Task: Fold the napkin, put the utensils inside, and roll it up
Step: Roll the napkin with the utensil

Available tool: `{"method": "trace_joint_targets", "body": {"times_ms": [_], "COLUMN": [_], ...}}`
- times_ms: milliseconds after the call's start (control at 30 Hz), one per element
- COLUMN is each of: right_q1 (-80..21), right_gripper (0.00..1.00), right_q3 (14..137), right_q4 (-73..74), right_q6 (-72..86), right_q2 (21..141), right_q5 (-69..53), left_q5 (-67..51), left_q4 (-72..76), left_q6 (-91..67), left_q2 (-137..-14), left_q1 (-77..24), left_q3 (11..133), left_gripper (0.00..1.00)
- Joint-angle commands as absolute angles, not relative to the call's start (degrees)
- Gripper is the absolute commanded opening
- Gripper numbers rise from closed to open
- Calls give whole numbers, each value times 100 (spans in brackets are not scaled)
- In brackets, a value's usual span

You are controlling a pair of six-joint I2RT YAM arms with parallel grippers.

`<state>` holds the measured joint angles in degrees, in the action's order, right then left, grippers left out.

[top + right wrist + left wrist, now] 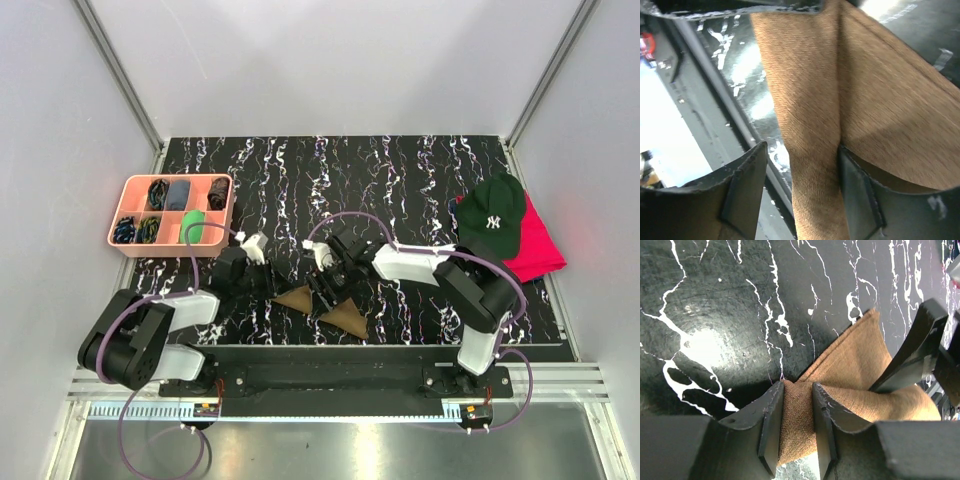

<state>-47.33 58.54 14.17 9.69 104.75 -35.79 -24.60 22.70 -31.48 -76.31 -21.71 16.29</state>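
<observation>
Bolted along the near edge, the left arm (140,340) and right arm (480,300) lean inward over a black, white-veined table (400,170), seen from above. Between them, close to the front edge, lies the olive-brown napkin (347,318), bunched so that it shows as two pointed flaps. The left tool (278,288) meets it from the left and the right tool (325,285) from the right, both down at the cloth. A pink compartment tray (160,252) of small dark items sits at far left; a dark green cap (490,222) rests on a red cloth (540,250) at far right, well apart from the work.

From the left wrist, the left tool (797,405) is narrow, its two black fingers (772,420) pinching a raised fold of the napkin (855,355) with cloth touching both inner faces. Beyond the pinch, the fabric fans up and to the right over the glossy table (715,300).

From the right wrist, the right tool (800,190) stands wide. The napkin (865,100) hangs down between its fingers (745,190), lying against the right-hand one and leaving a clear gap to the left-hand one, so nothing is clamped. Behind the cloth, the table (750,65) and its grey front rail run diagonally across the frame.
</observation>
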Motion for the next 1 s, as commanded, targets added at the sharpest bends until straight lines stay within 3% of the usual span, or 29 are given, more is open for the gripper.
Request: {"method": "trace_joint_targets", "body": {"times_ms": [0,333,633,967], "right_q1": [-4667,-5193,-6432,-6732], "right_gripper": [67,72,72,69], "right_q3": [6117,6082,6100,6232], "right_q4": [1942,2048,1916,1898], "right_q6": [800,563,387,211], "right_q2": [9994,8930,9289,9861], "right_q5": [-2743,-1137,684,782], "left_q5": [-2593,-2707,-2707,-2707], "left_q4": [2083,1872,1600,1503], "left_q6": [-2997,-2997,-3032,-3024], "left_q2": [-7813,-7963,-8147,-8244], "left_q1": [-2188,-2188,-2180,-2188], "left_q3": [1766,1916,2083,2162], "left_gripper": [33,32,32,32]}}
